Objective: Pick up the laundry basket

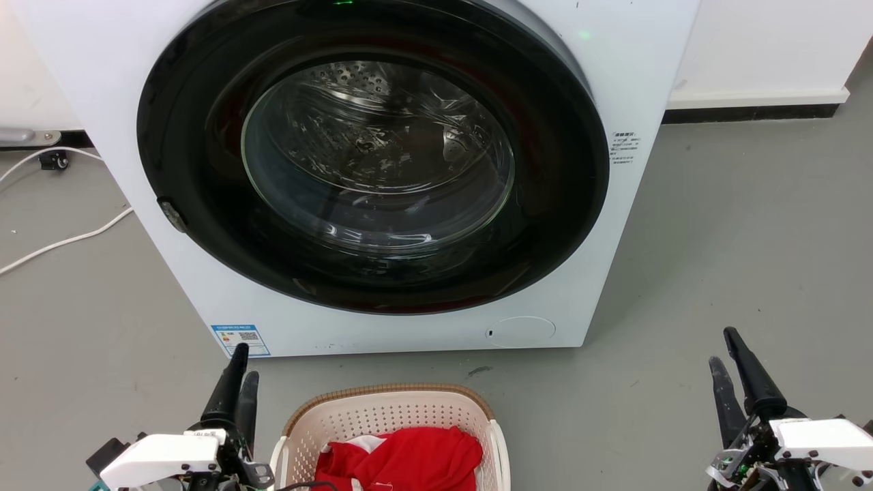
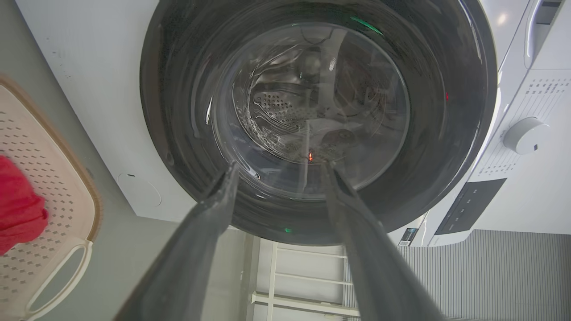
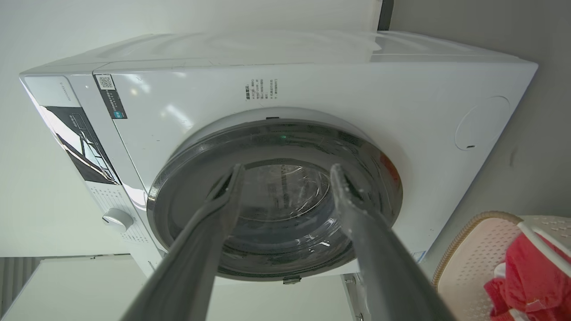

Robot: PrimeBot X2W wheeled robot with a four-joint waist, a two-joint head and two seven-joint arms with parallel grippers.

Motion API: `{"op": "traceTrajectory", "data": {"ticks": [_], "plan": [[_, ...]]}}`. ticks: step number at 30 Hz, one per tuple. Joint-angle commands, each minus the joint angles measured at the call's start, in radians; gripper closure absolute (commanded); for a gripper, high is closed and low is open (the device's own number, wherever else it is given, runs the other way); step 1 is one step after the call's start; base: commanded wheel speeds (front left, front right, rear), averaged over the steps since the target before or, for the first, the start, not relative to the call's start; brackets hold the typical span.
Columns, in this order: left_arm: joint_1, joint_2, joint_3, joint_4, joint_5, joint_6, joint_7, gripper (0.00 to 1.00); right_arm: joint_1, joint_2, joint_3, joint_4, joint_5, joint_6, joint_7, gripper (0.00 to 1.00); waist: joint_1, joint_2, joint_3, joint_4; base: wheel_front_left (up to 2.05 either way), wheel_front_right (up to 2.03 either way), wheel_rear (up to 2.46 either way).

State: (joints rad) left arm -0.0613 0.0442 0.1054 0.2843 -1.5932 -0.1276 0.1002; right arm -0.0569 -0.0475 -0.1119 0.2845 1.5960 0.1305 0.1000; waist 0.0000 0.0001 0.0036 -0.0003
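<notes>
— Grey floor point(image 1: 716, 259) all round, smooth and matt, with a dark scuff or two. And standing on it?

— Big white washer point(image 1: 614, 88), boxy, with glossy panels. Round dark door point(image 1: 375, 164), shut, with a bulging glass bowl and a perforated steel drum showing behind it.

— And the laundry basket point(image 1: 382, 412)?

— Sits on the floor just in front of the washer, at the bottom middle of the head view, between the two arms. Cream plastic, rounded-rectangular, pierced with rows of small holes. Tan braided-look rim, white loop handle at the side. Holds a crumpled red garment point(image 1: 409, 457) with white trim.

— Pincers?

— Left gripper point(image 1: 245, 361) near the basket's left side, apart from it. Long dark tapered fingers, spread, pinching nothing. Right gripper point(image 1: 721, 346) well off to the basket's right, likewise spread and empty. Both pointing towards the washer door.

— Anything close by or in the way?

— Washer front close behind the basket's far rim. White cable point(image 1: 68, 240) snaking over the floor left of the washer. Pale wall with a dark skirting strip point(image 1: 750, 112) behind on the right.
</notes>
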Motion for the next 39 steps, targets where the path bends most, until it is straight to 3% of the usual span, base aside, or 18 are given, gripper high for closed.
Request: {"op": "traceTrajectory", "data": {"ticks": [1, 23, 39], "plan": [[-0.02, 0.003, -0.001, -0.024, 0.027, 0.0, -0.013, 0.0, -0.016, -0.002, 0.0, -0.025, -0.024, 0.0, -0.011, 0.0, 0.0, -0.0001, 0.0, 0.0, 0.0, 0.0, 0.0], [-0.01, 0.004, -0.051, -0.108, 0.497, 0.055, -0.112, 0.0, 0.025, -0.003, 0.037, -0.125, -0.594, 0.0, -0.111, 0.0, 0.0, -0.0001, 0.003, -0.004, 0.0, 0.0, 0.0], [0.001, 0.005, -0.073, -0.14, 0.733, 0.058, -0.171, 0.0, 0.054, -0.003, 0.055, -0.153, -0.88, 0.0, -0.17, 0.0, 0.0, -0.0001, 0.003, -0.005, 0.0, 0.0, 0.0]]}}
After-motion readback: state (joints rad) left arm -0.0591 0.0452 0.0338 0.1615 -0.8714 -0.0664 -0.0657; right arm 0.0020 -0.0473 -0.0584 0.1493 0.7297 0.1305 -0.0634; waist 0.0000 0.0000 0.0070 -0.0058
